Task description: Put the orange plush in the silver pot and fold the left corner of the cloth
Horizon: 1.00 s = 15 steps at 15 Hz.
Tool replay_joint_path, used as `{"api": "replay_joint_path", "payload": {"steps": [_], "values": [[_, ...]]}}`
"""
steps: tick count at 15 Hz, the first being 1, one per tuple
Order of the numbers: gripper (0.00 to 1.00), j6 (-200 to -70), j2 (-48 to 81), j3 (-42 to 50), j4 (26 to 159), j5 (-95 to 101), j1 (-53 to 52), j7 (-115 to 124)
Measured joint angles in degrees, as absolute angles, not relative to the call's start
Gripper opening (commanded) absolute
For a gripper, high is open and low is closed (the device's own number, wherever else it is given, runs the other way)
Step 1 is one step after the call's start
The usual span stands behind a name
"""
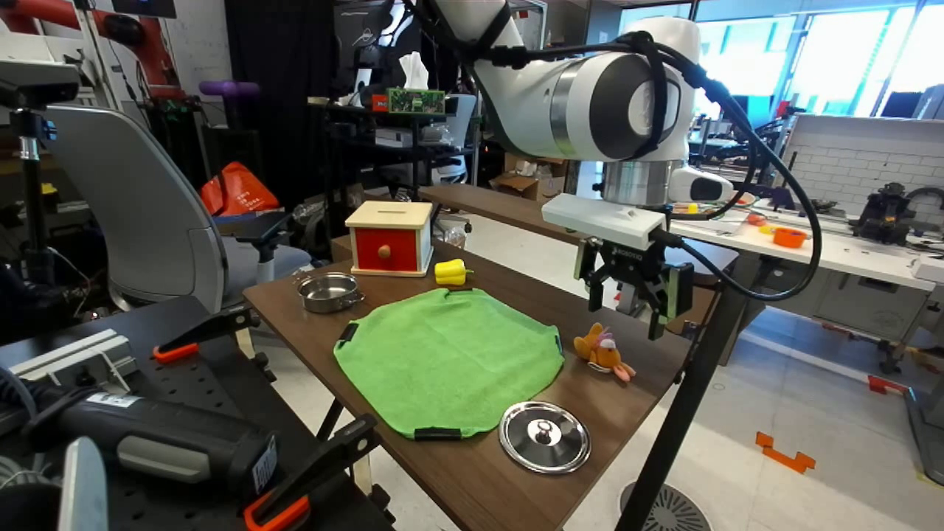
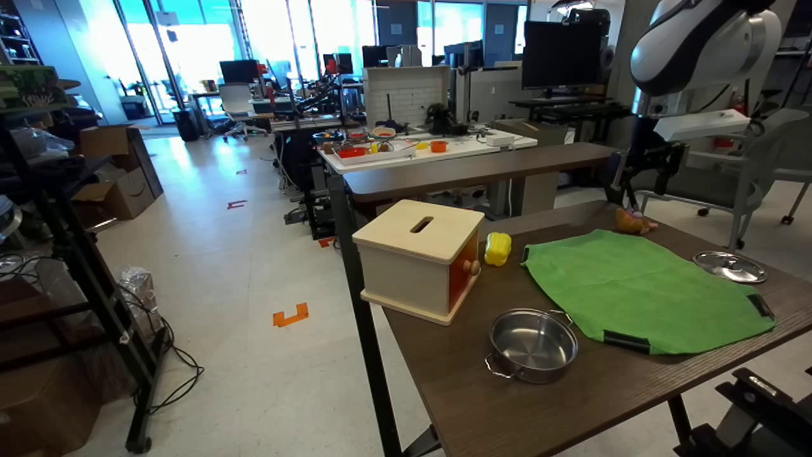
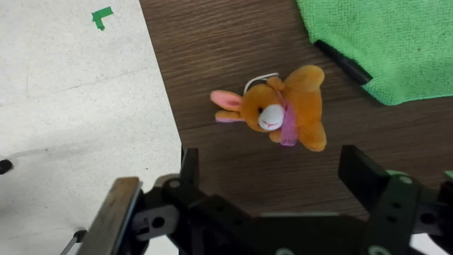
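Note:
The orange plush (image 1: 605, 351), a rabbit with pink ears and a purple ribbon, lies on the brown table beside the cloth. It also shows in the wrist view (image 3: 306, 106) and an exterior view (image 2: 632, 222). My gripper (image 1: 625, 318) is open and empty above the plush; in the wrist view its fingertips (image 3: 269, 152) stand wide apart, with the plush ahead of them. The silver pot (image 1: 330, 297), uncovered and empty (image 2: 534, 350), stands at the opposite end of the table. The green cloth (image 1: 450, 361) lies spread out with black clips on its edges (image 2: 647, 292).
A silver lid (image 1: 544, 436) lies on the table near the cloth. A wooden box with a red drawer (image 1: 391, 240) and a yellow pepper (image 1: 451, 273) stand near the pot. The table edge and floor (image 3: 88, 106) are close to the plush's ears.

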State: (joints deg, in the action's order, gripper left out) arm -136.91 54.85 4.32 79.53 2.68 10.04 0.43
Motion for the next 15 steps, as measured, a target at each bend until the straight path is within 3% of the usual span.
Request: {"api": "replay_joint_path", "payload": {"steps": [4,5,15], "values": [[1.00,-133.04,57.22,3.61,76.71,2.66,10.11,-0.51],[0.81,-132.27,57.75,3.51,76.12,2.66,10.10,-0.59],[0.08,-126.39,64.09,3.51,67.11,1.96,10.36,-0.49]]}}
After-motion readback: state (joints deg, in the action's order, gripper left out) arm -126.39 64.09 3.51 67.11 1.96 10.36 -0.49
